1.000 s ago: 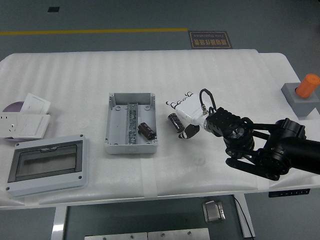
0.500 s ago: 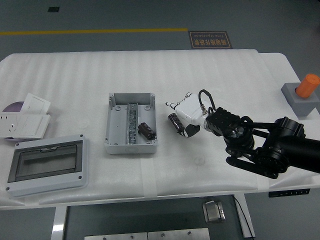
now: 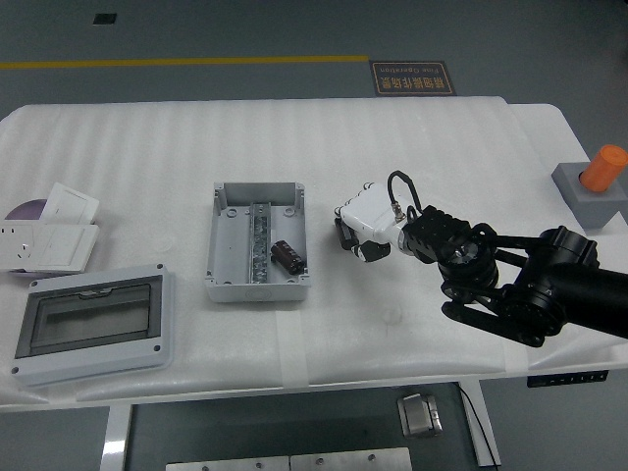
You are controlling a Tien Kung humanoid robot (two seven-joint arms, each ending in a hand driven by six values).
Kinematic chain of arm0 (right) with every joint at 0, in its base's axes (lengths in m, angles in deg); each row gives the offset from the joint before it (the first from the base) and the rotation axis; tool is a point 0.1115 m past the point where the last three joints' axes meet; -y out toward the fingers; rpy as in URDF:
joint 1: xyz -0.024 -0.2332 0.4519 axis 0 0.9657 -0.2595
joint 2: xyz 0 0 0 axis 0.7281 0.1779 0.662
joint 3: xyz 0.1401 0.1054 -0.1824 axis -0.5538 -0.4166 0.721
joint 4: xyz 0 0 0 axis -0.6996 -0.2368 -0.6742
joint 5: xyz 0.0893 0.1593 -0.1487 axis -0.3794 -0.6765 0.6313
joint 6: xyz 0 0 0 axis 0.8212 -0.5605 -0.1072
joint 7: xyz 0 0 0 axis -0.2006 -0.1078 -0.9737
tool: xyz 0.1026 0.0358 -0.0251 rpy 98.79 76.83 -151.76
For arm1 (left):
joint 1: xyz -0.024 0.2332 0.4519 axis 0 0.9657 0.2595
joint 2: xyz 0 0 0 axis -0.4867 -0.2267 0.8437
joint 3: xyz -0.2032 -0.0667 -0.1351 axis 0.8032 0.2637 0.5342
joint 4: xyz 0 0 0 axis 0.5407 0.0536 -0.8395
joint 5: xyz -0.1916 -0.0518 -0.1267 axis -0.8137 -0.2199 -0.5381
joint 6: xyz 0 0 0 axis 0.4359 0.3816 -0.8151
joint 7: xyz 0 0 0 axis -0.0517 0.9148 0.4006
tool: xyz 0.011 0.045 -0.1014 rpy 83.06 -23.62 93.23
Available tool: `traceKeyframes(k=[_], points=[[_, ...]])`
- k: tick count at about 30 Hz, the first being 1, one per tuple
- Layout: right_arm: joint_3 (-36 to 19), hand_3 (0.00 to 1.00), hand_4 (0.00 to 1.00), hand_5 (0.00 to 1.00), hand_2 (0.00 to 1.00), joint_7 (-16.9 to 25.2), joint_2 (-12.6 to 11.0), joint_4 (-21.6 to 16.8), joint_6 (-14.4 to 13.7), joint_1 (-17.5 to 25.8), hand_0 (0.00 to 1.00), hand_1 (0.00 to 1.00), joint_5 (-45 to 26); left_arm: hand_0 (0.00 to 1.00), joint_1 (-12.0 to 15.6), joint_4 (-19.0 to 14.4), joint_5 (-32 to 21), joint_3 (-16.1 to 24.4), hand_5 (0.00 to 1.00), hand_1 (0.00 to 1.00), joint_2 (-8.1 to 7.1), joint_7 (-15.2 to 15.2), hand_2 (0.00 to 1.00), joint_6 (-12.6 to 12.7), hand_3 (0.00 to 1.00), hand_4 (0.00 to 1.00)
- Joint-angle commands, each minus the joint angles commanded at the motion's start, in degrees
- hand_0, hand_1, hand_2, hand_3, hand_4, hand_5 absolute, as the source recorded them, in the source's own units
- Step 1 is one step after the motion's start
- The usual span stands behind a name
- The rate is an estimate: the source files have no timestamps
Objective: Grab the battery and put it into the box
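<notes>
Since earlier: right robot hand point(image 3: 361, 224) closed over battery point(image 3: 341, 234), right of box point(image 3: 257, 240) | fingers curled pinching it | rigid, smooth, light cylinder; grip mid-body.

The floor sign point(image 3: 413, 78) carries print (too blurred to read).

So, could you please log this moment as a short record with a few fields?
working hand: right hand, fingers curled around a dark battery on the table
box: grey, open, left of the hand
box contents: one battery lying inside
left hand: not in view
far right: orange cylinder in a grey holder
near left: enclosure with a clear cover
</notes>
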Motion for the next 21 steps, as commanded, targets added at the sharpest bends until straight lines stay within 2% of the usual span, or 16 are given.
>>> traceKeyframes(k=[12,16,17,21], points=[[1.36,0.705,0.395,0.289,0.628,-0.61,-0.79,-0.85,-1.71,-0.54,0.805,0.620,-1.91,0.683,0.11,0.07,-0.24,-0.42,0.569,0.698,0.06,0.06,0.520,-0.05,0.600,0.525],[1.95,0.705,0.395,0.289,0.628,-1.21,-1.22,-1.81,-1.20,-0.81,0.805,0.620,-2.72,0.683,0.12,0.14,-0.44,-0.57,0.569,0.698,0.06,0.07,0.520,-0.08,0.600,0.525],[2.05,0.737,0.448,0.282,0.633,-1.35,-1.31,-2.03,-1.01,-0.86,0.807,0.624,-2.89,0.682,0.12,0.15,-0.48,-0.60,0.570,0.698,0.05,0.08,0.520,-0.09,0.600,0.525],[2.53,0.737,0.448,0.282,0.633,-2.26,-1.73,-2.94,0.02,-1.07,0.807,0.624,-3.74,0.682,0.14,0.21,-0.68,-0.77,0.570,0.698,0.07,0.09,0.520,-0.13,0.600,0.525]])
